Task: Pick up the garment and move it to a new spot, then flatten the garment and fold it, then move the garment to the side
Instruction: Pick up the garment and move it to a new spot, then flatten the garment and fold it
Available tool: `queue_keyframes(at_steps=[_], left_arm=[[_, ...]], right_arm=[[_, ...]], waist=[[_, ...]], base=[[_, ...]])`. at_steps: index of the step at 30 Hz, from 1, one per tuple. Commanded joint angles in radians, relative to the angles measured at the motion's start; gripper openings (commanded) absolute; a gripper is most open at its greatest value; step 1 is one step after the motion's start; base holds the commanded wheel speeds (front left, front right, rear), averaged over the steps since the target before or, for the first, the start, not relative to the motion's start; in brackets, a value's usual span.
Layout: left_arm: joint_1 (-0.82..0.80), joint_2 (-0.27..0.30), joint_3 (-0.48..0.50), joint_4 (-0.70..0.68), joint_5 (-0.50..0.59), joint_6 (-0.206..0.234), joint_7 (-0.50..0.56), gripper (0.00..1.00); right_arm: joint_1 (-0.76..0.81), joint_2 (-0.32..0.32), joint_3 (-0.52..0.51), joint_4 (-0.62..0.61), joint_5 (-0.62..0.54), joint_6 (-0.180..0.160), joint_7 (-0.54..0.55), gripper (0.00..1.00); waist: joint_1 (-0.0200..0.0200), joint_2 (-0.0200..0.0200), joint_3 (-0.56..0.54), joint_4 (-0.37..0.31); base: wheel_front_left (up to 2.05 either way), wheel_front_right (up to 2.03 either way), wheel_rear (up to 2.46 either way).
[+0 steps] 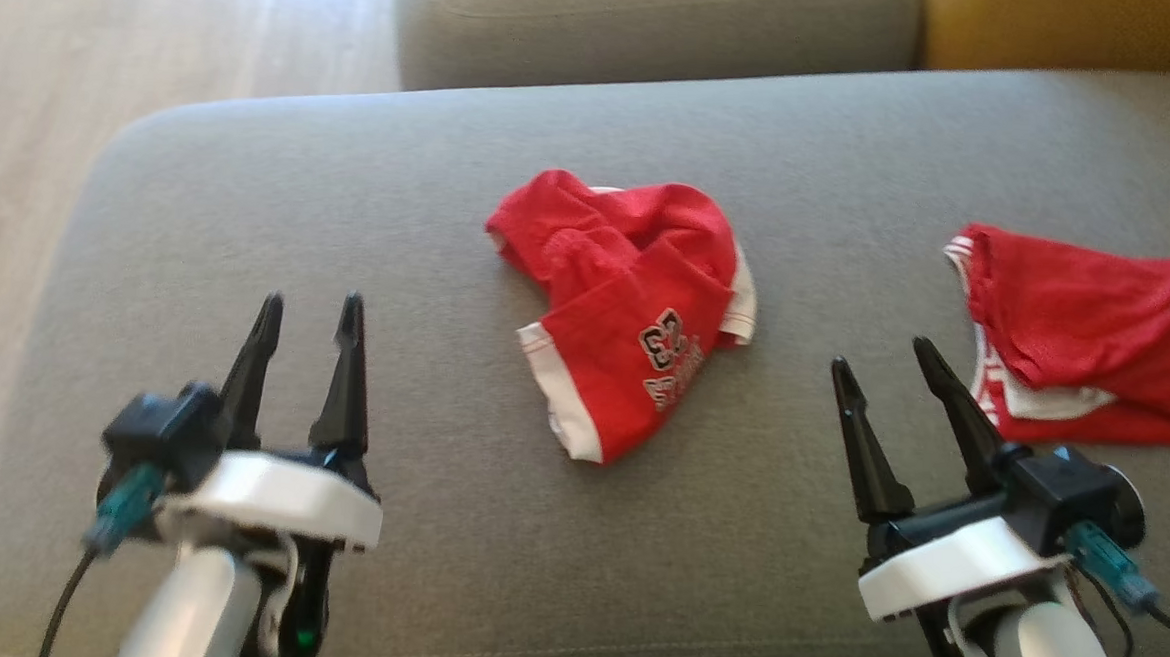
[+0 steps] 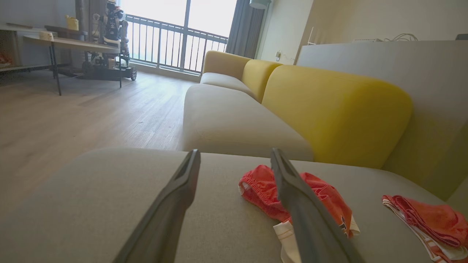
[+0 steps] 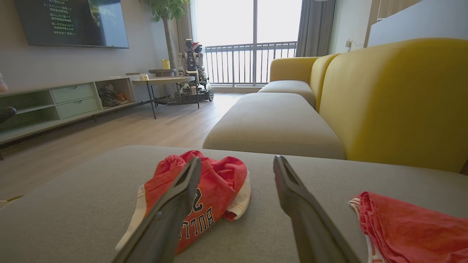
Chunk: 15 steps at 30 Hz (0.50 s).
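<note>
Crumpled shorts (image 1: 626, 301) are flanked by left gripper (image 1: 311, 302) and right gripper (image 1: 882, 356), both held wide, empty, likely staged for flattening.

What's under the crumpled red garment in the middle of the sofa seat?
The red garment lies bunched directly on the grey seat. Its upper folds cover its lower layers, so anything tucked beneath cannot be seen.

1. "BULL" in black letters on the red garment (image 3: 223, 179), just past the right end effector (image 3: 236, 162); its left finger hides any further letters.
2. Wall screen (image 3: 71, 22), far beyond and to the left of it: lines of text too small to read.
</note>
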<state>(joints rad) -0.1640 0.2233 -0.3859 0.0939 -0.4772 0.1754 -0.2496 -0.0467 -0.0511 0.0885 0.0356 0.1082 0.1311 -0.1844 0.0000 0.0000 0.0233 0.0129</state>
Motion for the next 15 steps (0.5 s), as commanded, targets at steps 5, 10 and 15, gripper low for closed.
queue_keyframes(at_steps=[5, 10, 15], left_arm=[[0.082, -0.084, 0.120, -0.085, 0.048, -0.047, -0.012, 1.00], [0.114, -0.137, 0.158, -0.069, 0.100, -0.091, -0.012, 1.00], [0.114, -0.159, 0.188, -0.052, 0.123, -0.132, -0.012, 1.00]], right_arm=[[0.009, 0.001, 0.002, -0.040, -0.011, 0.000, 0.012, 1.00], [0.009, 0.001, 0.017, -0.044, -0.011, 0.000, 0.023, 1.00], [-0.031, 0.001, 0.071, -0.025, -0.018, 0.000, 0.066, 1.00]], waist=[[0.0000, 0.0000, -0.030, 0.077], [0.0000, 0.0000, -0.030, 0.109], [0.0000, 0.0000, -0.009, 0.142]], base=[[0.00, 0.00, 0.00], [0.00, 0.00, 0.00], [0.00, 0.00, 0.00]])
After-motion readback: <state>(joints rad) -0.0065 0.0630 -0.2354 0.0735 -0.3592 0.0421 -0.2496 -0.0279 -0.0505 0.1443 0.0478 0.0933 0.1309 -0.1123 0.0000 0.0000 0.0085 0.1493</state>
